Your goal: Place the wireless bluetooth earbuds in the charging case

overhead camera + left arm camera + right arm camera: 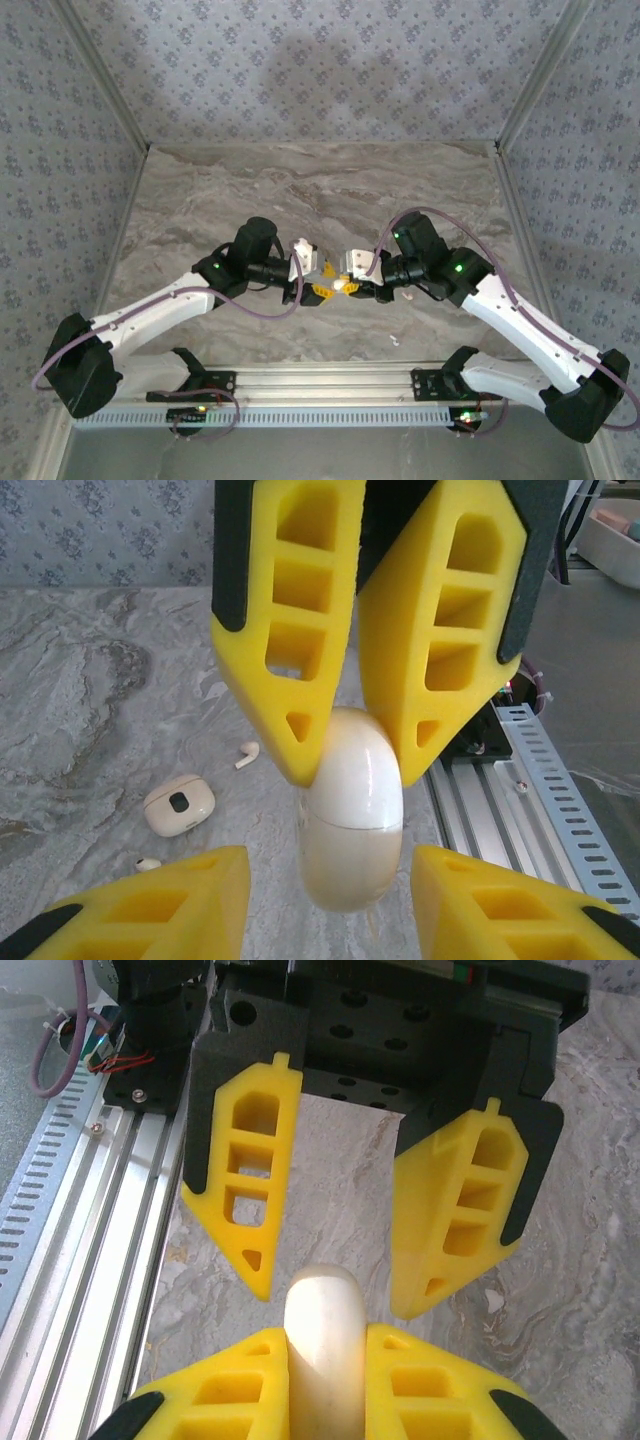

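My right gripper (325, 1345) is shut on a smooth, round cream pod (323, 1310) with a seam around it, held above the marble table. My left gripper (330, 865) faces it, open. Its fingers straddle the free end of the pod (352, 820) with a gap on each side. In the top view the left gripper (318, 290) and right gripper (352, 288) meet at the table's middle. The charging case (178, 805), a tan rounded square with a dark centre, lies flat on the table. One earbud (247, 754) lies just beyond it and another earbud (148, 863) just in front.
An aluminium rail (320, 385) with slotted cable duct runs along the near table edge, well in front of both grippers. Wallpapered walls and metal posts close the table's left, right and far sides. Bare marble (320, 190) stretches toward the back.
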